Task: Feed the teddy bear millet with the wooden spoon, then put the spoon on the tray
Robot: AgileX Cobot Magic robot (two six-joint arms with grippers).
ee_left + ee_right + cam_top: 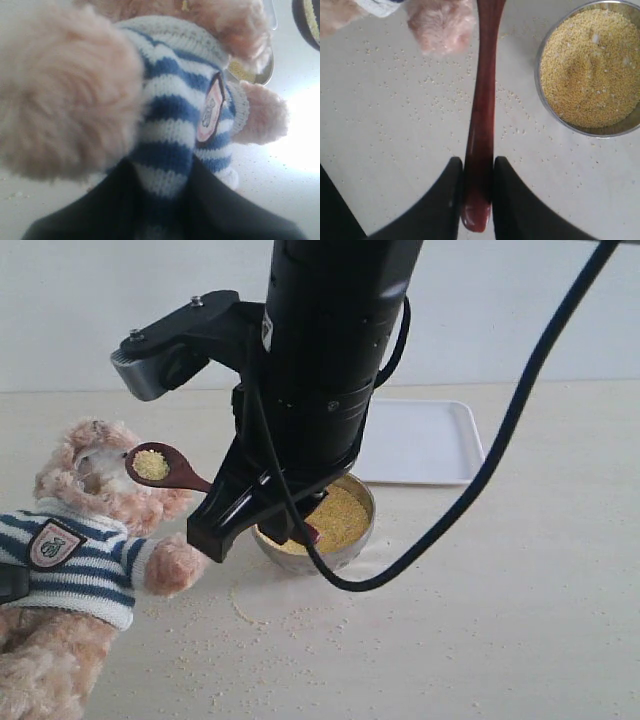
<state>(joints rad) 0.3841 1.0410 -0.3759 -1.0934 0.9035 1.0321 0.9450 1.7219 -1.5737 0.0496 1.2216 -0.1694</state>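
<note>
On the left I am steadying the teddy bear [80, 540] with my left hand [162, 187], whose dark fingers are clamping the striped knit shirt at its middle, so that hand is grasping the bear. The plush is looking fluffy, light brown and yielding, and a shield badge [52, 543] is sitting on the ribbed navy-and-white wool. Moving right, the wooden spoon [165, 472] is hovering with its oval bowl at the bear's whitish muzzle, though I cannot tell whether it is touching the fur. It is carrying a small load of millet [151, 464], so I am judging that the feeding step is the one in hand. The spoon is reading as smooth, glossy, dark reddish-brown wood with a slim straight handle, and my right hand [479, 187] is pinching that handle near its butt end, fingers clenched on either side. Fine yellow grains are lying scattered over the pale matt worktop [520, 620] beneath. Further right the round steel bowl [368, 525] is standing near the bear's paw, shiny-walled and holding a heap of the same grain. Beyond it the flat white tray [440, 440] is lying with its rounded corners and low rim. I am reckoning the next move is calling for a level carry further left to the bear's mouth, then, after the feeding, a low, flat release on the tray, since loose grain will be rolling off at any tilt
</note>
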